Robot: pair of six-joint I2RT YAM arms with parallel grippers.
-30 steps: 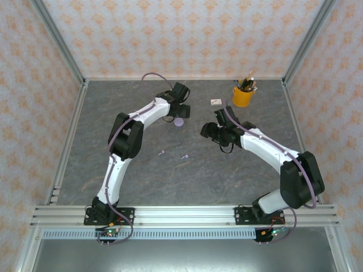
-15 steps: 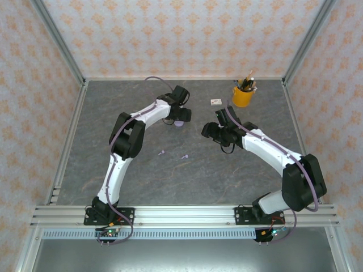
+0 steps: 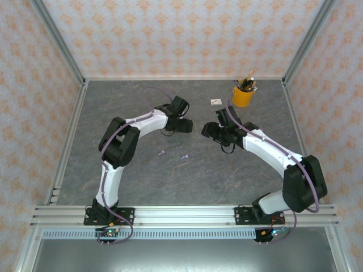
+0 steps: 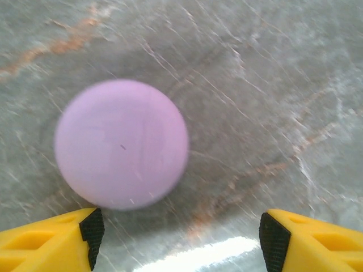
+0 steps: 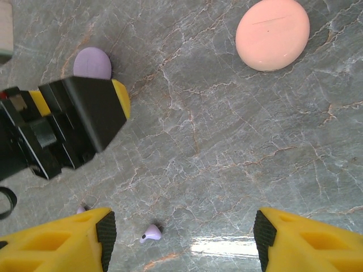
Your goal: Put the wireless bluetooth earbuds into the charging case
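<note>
Over mid-table, the left gripper (image 4: 180, 235) is hovering above the shut lilac case (image 4: 121, 143), jaws spread and empty. The case is lying just ahead of the fingertips, not between them. Step in hand, as judged: approaching the case to grasp or open it. Lilac earbuds (image 3: 184, 157) are lying loose nearer the bases, apart from it. The right gripper (image 5: 180, 238) is hanging wrist-down, spread and empty, with the pink case (image 5: 273, 34) ahead. The next move is calling for centring, then lowering.
</note>
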